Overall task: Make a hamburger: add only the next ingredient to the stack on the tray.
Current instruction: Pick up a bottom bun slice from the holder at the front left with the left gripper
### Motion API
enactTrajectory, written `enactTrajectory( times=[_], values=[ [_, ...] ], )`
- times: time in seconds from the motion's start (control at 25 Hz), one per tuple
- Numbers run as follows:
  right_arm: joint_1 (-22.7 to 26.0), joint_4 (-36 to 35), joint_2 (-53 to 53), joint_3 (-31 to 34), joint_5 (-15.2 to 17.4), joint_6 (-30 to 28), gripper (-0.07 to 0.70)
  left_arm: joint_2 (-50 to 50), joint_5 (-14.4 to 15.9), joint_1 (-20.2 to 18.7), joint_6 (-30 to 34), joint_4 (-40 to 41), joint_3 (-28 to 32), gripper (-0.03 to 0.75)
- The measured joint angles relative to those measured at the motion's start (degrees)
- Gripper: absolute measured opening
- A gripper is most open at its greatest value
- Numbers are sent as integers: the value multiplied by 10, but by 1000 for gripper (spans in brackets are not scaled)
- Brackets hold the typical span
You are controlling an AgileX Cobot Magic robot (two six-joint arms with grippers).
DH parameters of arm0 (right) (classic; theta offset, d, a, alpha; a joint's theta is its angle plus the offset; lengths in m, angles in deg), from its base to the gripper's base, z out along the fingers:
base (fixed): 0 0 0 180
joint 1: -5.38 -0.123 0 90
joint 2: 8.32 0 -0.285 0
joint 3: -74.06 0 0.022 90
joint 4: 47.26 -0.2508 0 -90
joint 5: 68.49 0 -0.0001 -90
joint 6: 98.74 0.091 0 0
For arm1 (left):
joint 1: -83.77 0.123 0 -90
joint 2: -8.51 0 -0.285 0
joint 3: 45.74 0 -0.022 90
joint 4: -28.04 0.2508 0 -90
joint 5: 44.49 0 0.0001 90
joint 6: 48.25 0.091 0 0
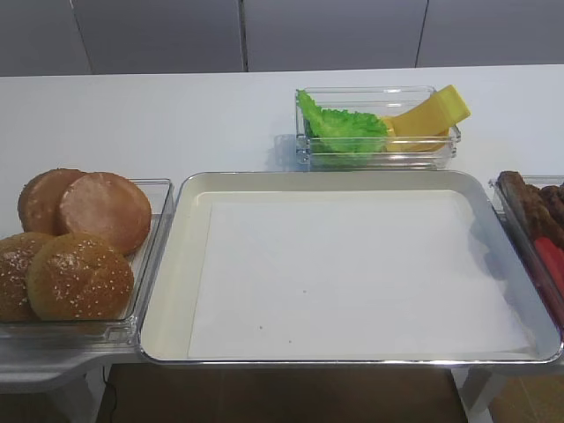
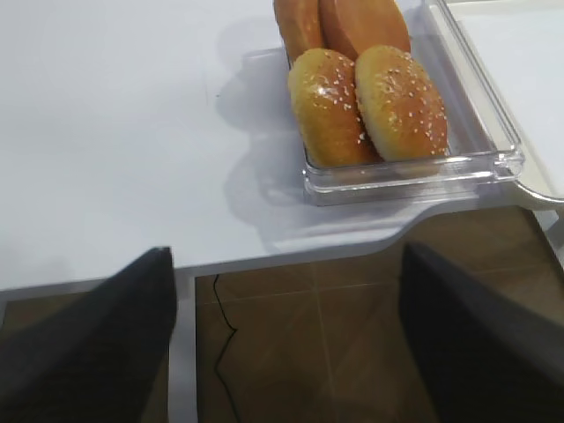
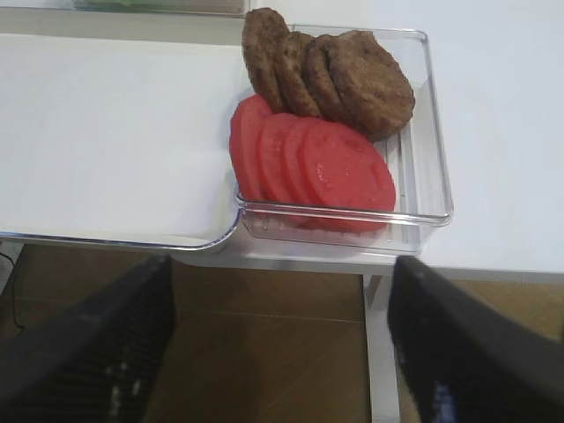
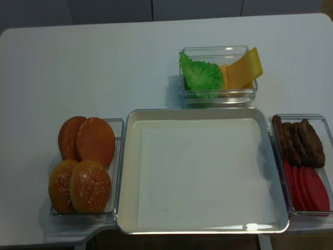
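Centrally on the white table [image 4: 104,57] sits the tray [image 4: 130,172], its paper liner [image 4: 205,174] bare, no stack on it. Just left of it a clear tub [image 1: 150,256] holds four buns: two flat bun halves [image 1: 104,210] leaning at the back, brown crusts showing, and two sesame buns [image 1: 79,276] in front. Behind the tray another tub [image 4: 218,94] holds lettuce [image 4: 202,75] on the left and cheese slices [image 4: 242,70] on the right. A third tub [image 3: 423,141], touching the tray's right edge, carries patties [image 3: 352,75] at the back and tomato slices [image 3: 326,167] in front, both rows overlapping. The left gripper [image 2: 286,352] hangs off the table's near edge before the bun tub, fingers wide apart, holding nothing. The right gripper [image 3: 282,348] hangs likewise before the tomato tub, fingers spread and empty.
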Motion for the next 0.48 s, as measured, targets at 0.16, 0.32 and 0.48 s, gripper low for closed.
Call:
enactTrajectory(
  times=[0.16, 0.32, 0.48],
  values=[
    [0, 0, 0, 0, 0, 0, 573, 0, 0, 0, 0, 0, 0, 575],
    [0, 0, 0, 0, 0, 0, 573, 0, 0, 0, 0, -9, 0, 573],
    [0, 0, 0, 0, 0, 0, 573, 0, -5, 0, 0, -29, -1, 572]
  ],
)
